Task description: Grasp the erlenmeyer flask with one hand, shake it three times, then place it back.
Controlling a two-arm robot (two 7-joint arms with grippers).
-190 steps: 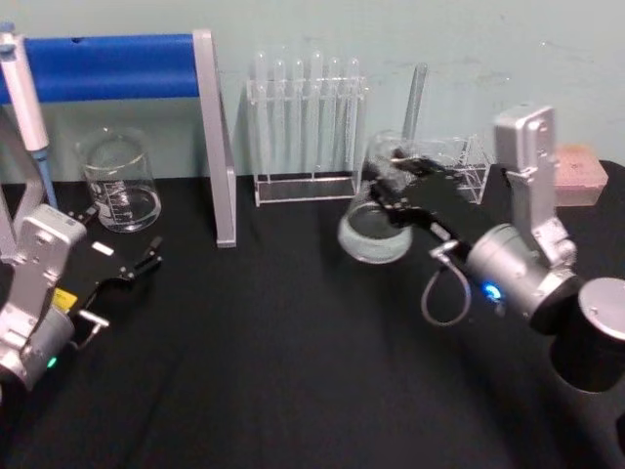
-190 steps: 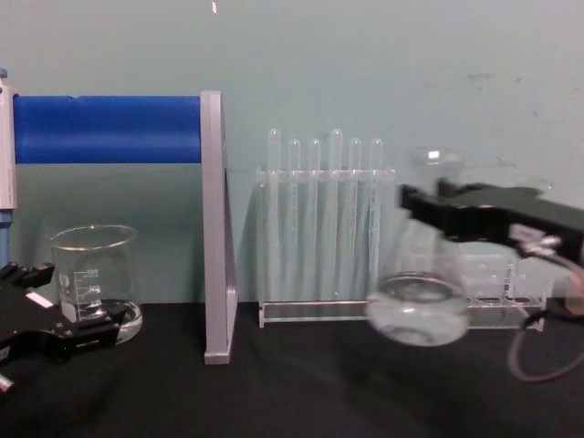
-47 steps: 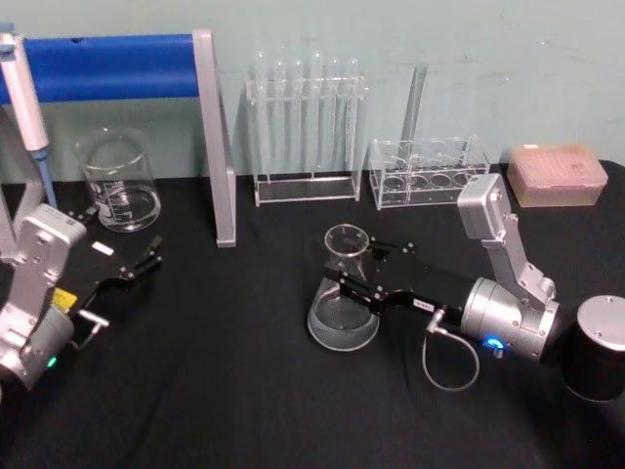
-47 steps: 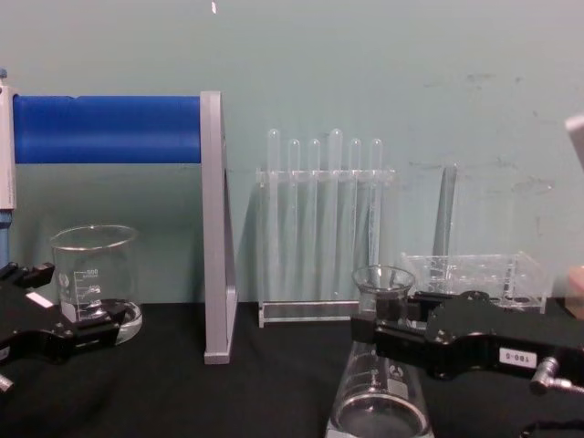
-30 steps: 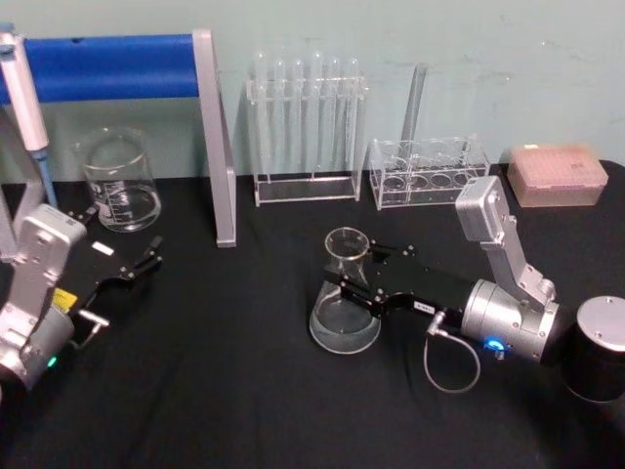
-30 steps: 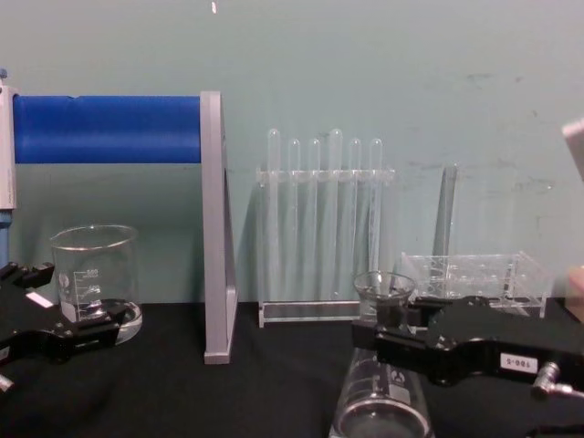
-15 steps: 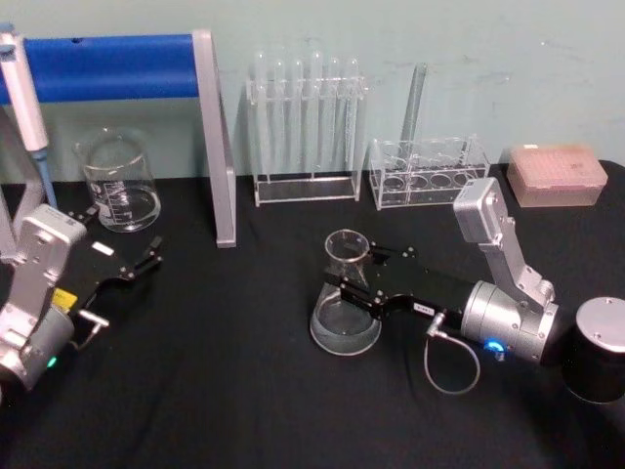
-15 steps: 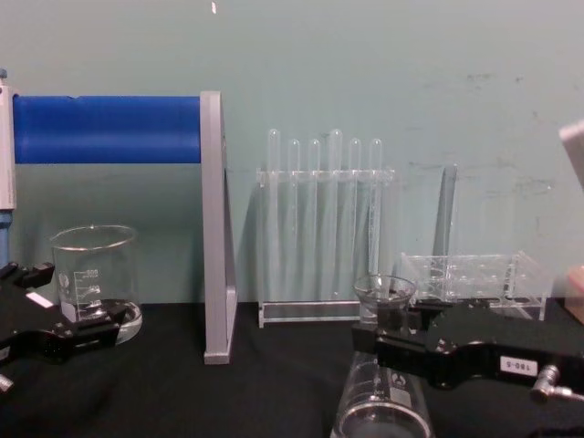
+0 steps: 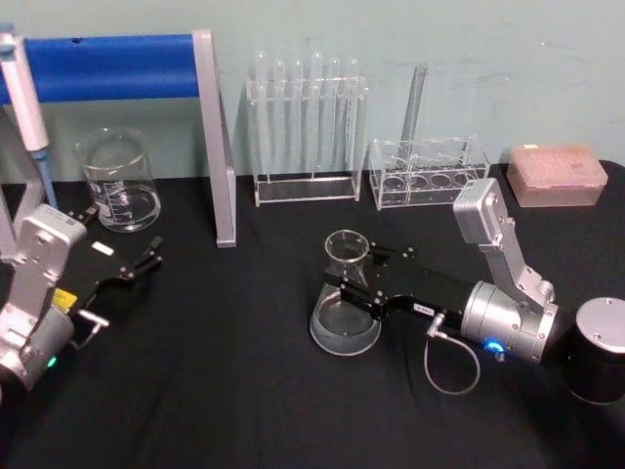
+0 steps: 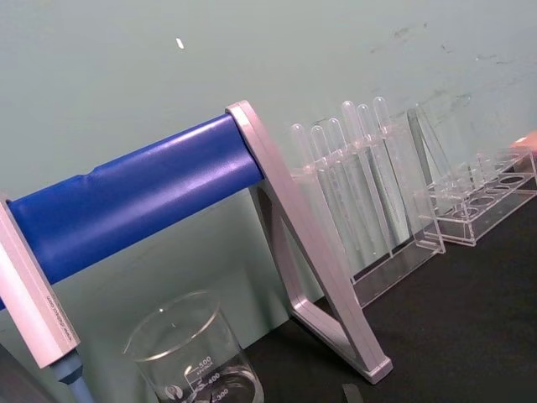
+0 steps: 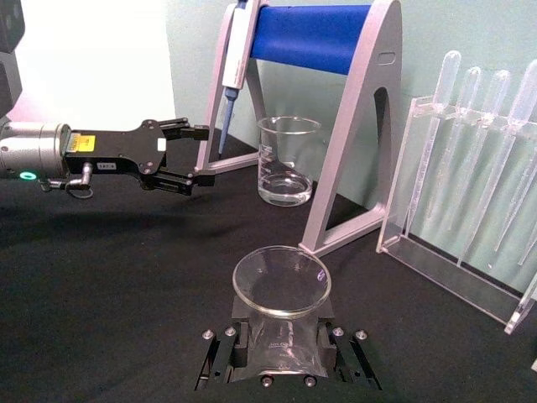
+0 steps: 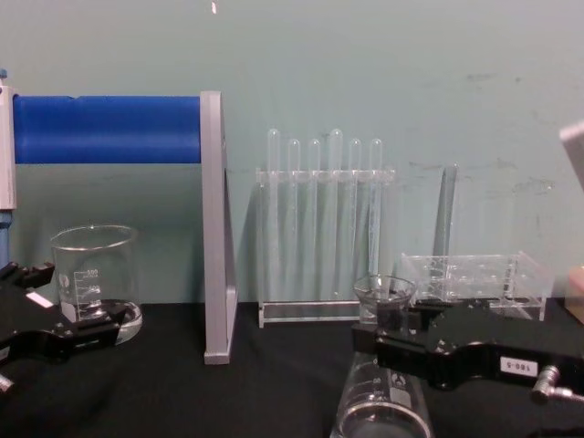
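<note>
The hand [image 9: 346, 284] clamps the flask [image 9: 342, 327] by its neck, base on the table [image 9: 244, 391] (left gripper [image 11: 201, 155] idle, open): release gently, retreat straight back.

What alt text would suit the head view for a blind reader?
The right black gripper clasps the neck of a clear glass conical flask standing on a black table. The left black gripper is parked near a glass beaker.
</note>
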